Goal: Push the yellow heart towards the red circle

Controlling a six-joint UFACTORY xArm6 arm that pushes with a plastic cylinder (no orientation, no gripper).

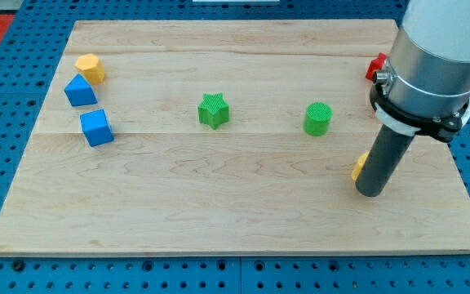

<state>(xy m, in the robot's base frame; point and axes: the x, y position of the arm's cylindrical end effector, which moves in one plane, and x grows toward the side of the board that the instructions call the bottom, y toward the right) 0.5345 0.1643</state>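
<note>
A yellow block (358, 167), mostly hidden behind the rod so its shape cannot be made out, shows at the view's right. My tip (370, 193) rests on the board just right of and touching or nearly touching that yellow block. A red block (375, 67) peeks out at the upper right, largely hidden by the arm's grey body; its shape cannot be made out. It lies well above the yellow block.
A green cylinder (318, 118) stands left of the rod. A green star (214, 110) sits mid-board. At the left are a yellow hexagon (90, 68), a blue triangular block (79, 91) and a blue cube (96, 128). The wooden board (219, 204) ends near the rod's right.
</note>
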